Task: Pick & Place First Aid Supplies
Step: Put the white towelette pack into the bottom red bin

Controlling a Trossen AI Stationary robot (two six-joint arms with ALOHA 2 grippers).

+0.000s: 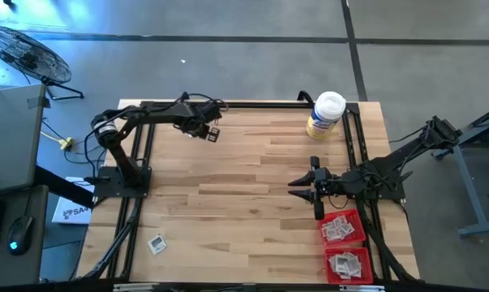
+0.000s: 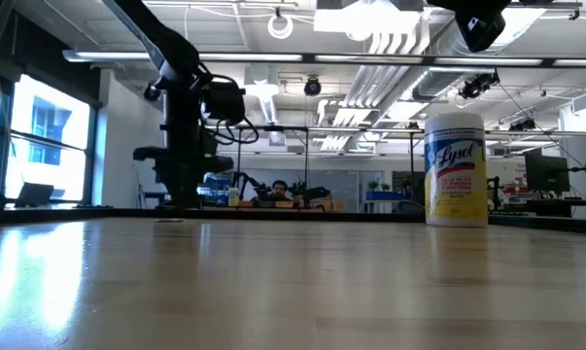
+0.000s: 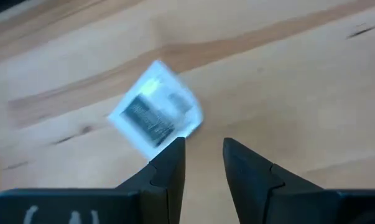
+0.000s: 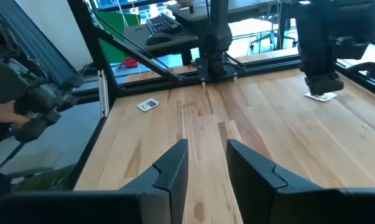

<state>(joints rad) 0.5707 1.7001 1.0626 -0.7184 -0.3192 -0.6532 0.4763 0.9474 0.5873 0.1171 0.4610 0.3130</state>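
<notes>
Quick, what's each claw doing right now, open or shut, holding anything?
Left claw: open, empty, just beside a packet on the table.
Right claw: open, empty, over bare table near the red trays.

The high view looks straight down on the whole bench (image 1: 228, 186), from well above it. The low view sits at bench-top level and faces across the wood into the room; it shares the yellowish jar (image 2: 456, 170) with the high view. The left wrist view looks down close onto the wood and one packet (image 3: 155, 112). The right wrist view faces across the bench toward the left arm (image 4: 321, 43).
</notes>
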